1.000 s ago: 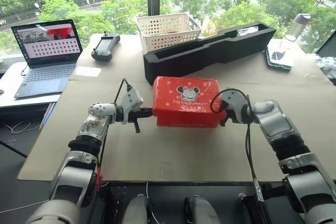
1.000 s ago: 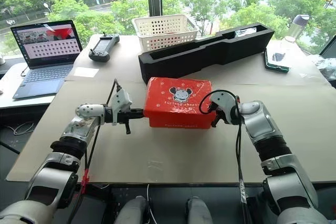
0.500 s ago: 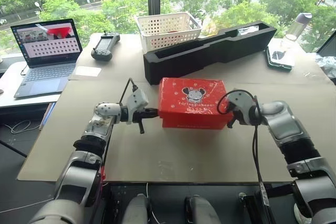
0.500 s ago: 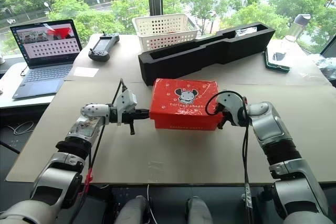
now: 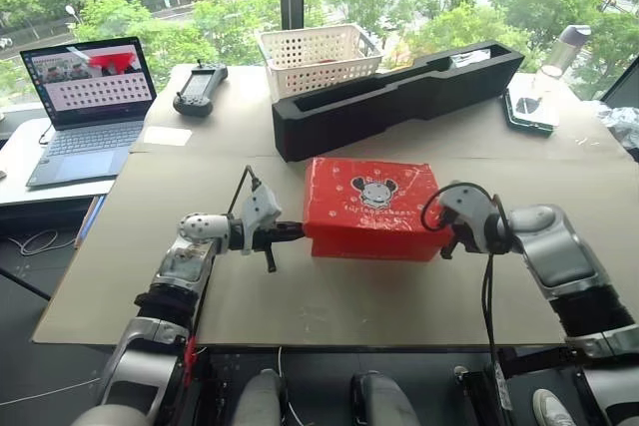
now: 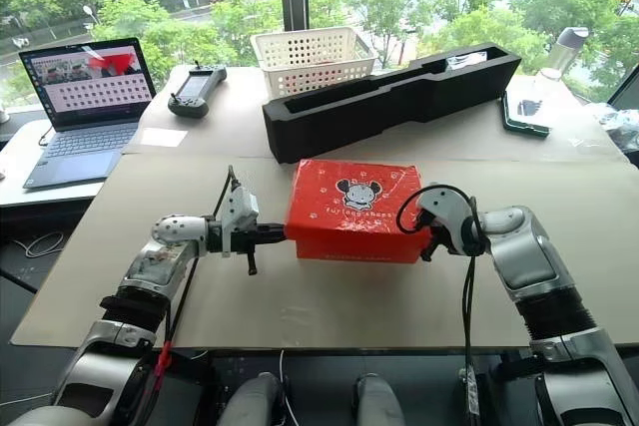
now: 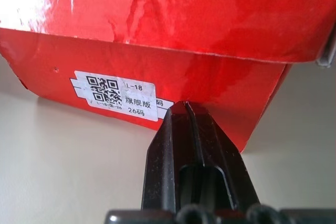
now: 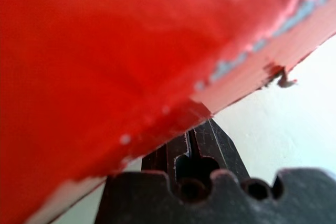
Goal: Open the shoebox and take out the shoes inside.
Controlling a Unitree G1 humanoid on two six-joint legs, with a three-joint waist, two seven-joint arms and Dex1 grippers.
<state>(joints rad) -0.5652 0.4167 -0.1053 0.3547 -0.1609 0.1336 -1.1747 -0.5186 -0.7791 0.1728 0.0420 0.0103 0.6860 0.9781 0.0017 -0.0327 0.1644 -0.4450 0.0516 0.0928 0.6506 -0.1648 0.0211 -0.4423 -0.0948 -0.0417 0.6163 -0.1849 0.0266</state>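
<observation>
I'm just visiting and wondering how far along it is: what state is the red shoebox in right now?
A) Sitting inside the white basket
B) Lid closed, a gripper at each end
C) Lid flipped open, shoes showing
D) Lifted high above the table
B: the shoebox sits on the table with its lid down, the left gripper and right gripper at opposite ends.

- Shoebox [image 8: 105,61]: red glossy cardboard, taking up most of the view and sloping across it; its lower edge is running on a slant, with a paler red strip and some scuffed, torn spots showing along it.
- Right hand [image 8: 193,140]: two black fingers lying pressed together with no gap between them, their tips reaching up against the underside of the shoebox edge.
- Table [image 8: 294,129]: pale surface showing beside the shoebox.
</observation>
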